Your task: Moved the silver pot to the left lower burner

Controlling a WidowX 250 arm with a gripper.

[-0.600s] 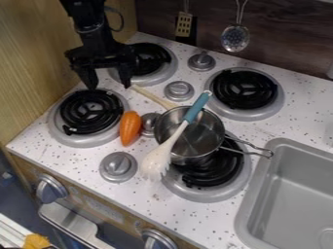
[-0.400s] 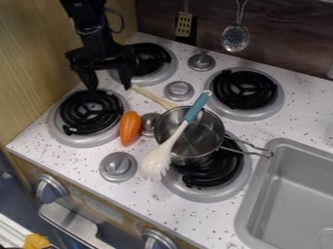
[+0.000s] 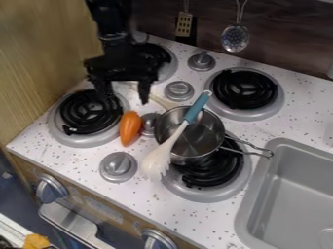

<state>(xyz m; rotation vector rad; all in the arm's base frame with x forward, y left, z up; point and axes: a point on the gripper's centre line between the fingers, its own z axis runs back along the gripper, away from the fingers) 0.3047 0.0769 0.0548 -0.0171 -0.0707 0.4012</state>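
Camera view: four burners (image 3: 244,90), four top knobs (image 3: 118,166), one gripper (image 3: 124,100), jaws spread apart. One silver pot (image 3: 207,135), glossy, round, open-topped, wire-handled, overlaps the lower right burner (image 3: 218,170).

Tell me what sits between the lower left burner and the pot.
In the camera view, between the burner and the pot sit an orange vegetable, nearer the burner, then a grey knob, nearer the pot.
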